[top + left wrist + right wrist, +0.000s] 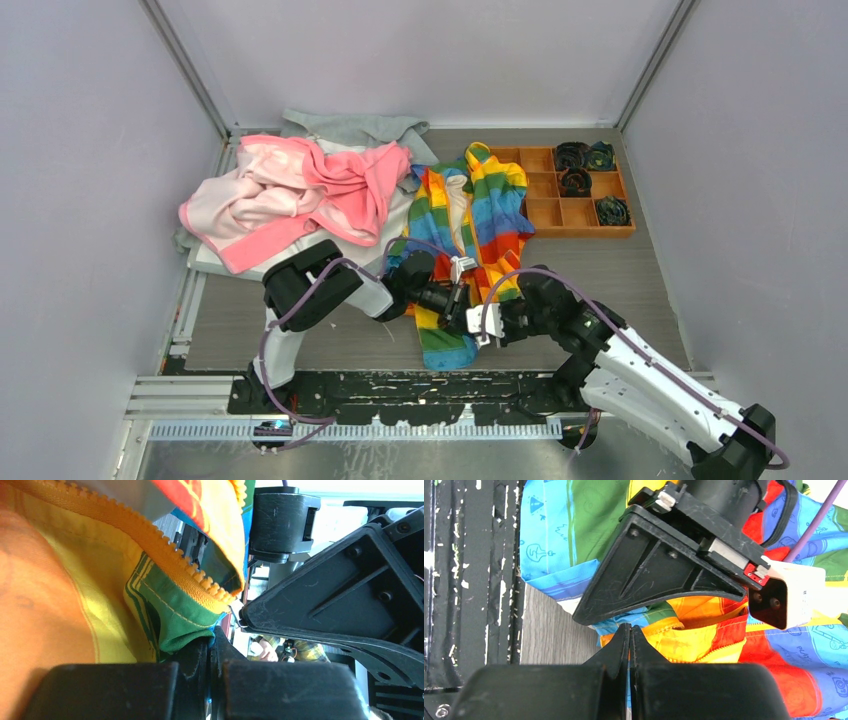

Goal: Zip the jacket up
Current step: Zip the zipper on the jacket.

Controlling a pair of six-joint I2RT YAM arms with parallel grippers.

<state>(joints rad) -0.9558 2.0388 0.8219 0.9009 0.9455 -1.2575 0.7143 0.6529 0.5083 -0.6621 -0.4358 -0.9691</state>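
Jacket [495,210] lengthwise near-far, hem [175,625] nearest. Left gripper [210,645] clamps hem; right gripper [630,635] seemingly pinches zipper edge [664,629].

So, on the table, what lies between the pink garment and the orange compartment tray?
The striped jacket lies there, as the top view shows. It is spread open beside the pink garment and reaches the left edge of the tray.

You face a grey wood-grain table [620,280]. A rainbow-striped jacket [490,210] lies at centre. At ten o'clock, a pink garment [300,190] is heaped over a grey garment [350,127]. At two o'clock, just beside the jacket, sits an orange compartment tray [545,212].
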